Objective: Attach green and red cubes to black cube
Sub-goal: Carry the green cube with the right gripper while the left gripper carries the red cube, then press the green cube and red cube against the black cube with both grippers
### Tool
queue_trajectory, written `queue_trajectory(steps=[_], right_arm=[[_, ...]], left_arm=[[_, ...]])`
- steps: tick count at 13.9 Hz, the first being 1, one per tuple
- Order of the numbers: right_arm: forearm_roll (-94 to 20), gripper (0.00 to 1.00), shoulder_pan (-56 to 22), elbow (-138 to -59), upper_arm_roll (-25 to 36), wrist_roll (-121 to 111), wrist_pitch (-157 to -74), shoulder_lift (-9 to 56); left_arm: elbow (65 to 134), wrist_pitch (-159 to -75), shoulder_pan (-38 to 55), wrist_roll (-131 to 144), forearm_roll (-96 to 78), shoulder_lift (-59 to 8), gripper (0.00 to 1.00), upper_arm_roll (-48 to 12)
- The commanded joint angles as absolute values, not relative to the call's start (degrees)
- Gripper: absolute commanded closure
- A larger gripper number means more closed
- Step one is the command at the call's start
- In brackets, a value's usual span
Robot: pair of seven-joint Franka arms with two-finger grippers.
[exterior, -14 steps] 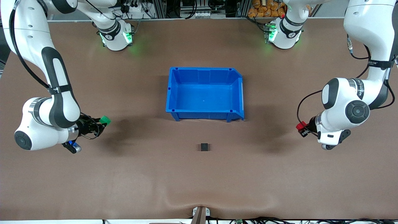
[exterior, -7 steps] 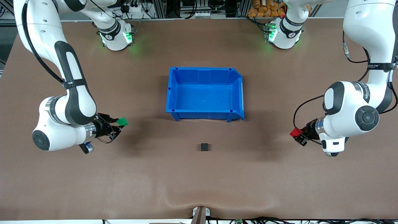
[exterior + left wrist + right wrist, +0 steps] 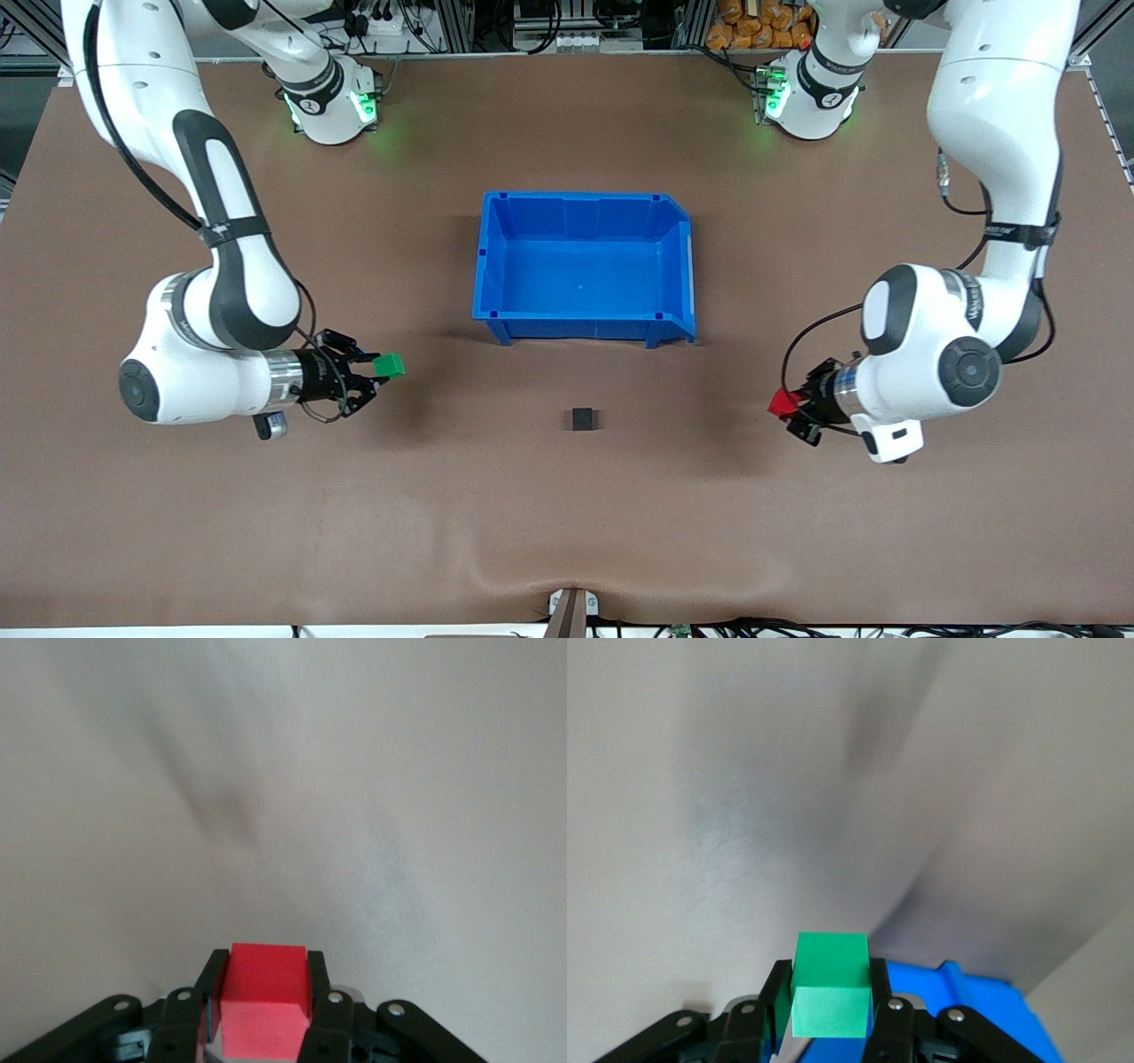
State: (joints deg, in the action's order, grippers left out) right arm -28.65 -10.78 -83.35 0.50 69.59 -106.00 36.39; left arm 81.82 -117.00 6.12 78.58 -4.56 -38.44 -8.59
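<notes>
From the front, the black cube sits on the table nearer the camera than the blue bin, between the right gripper clamping the green cube and the left gripper clamping the red cube. The left wrist view shows the red cube pinched between both fingers. The right wrist view shows the green cube gripped likewise, with the bin just past it.

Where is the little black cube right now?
The black cube sits alone on the brown table, nearer the front camera than the blue bin, roughly midway between the claws holding the green cube and red cube.
</notes>
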Motion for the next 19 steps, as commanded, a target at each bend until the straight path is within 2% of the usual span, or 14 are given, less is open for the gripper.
queue_trajectory(steps=[1,8,12,19], right_arm=[[-31.6,1.0,-13.1,-82.5,0.9,75.5,-109.9,37.8],[-34.5,1.0,-20.7,-82.9,0.9,86.6,-124.0,42.2],[-34.6,1.0,-23.9,-82.8,0.9,91.6,-128.9,44.5],[-36.7,1.0,-28.6,-82.5,0.9,95.9,-137.0,47.7]], left_arm=[[77.5,-117.2,9.4,87.3,-6.1,-41.8,1.0,-8.3],[74.4,-128.1,15.4,103.0,-11.2,-48.4,1.0,-8.3],[71.1,-131.0,18.7,109.2,-11.9,-52.5,1.0,-8.5],[70.0,-138.4,22.3,111.3,-13.7,-56.2,1.0,-8.4]])
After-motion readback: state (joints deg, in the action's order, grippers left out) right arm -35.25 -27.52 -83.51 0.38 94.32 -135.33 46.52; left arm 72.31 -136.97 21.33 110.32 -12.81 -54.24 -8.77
